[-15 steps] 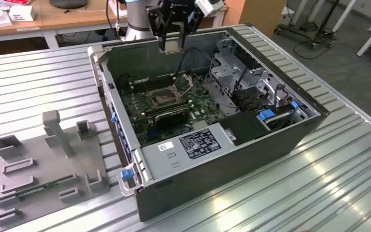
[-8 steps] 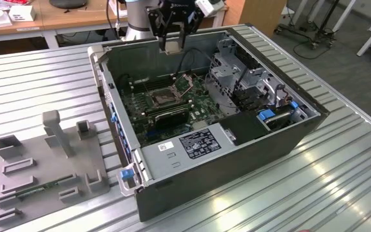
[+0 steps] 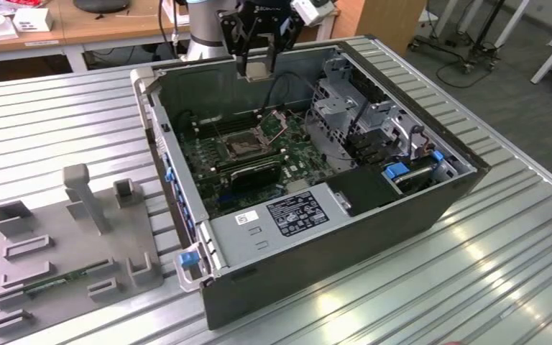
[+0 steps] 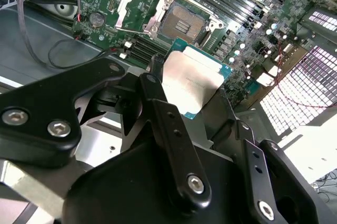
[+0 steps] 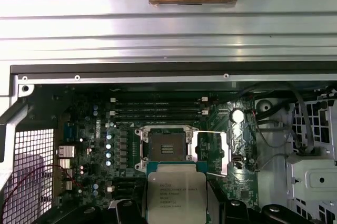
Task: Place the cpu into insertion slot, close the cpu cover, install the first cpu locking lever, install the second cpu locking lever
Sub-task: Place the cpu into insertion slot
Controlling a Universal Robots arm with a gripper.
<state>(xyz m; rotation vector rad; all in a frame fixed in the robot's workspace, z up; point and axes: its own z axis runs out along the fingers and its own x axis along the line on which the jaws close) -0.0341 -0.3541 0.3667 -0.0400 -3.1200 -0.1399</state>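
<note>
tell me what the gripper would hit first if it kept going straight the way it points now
Probably the green motherboard right by the open insertion slot, met first by the cpu that the gripper holds. Nothing shows in between, though depth is unclear.

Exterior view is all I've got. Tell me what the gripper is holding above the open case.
Observer: In both wrist views the gripper is closed on the cpu, whose silvery face is showing.
Operator: Now report the state of the socket.
Observer: In the first wrist view the insertion slot is empty and its dark centre is bare.
Operator: Give me the cover too.
Observer: In the second wrist view the cpu cover is swung open beside the slot, not over it.
</note>
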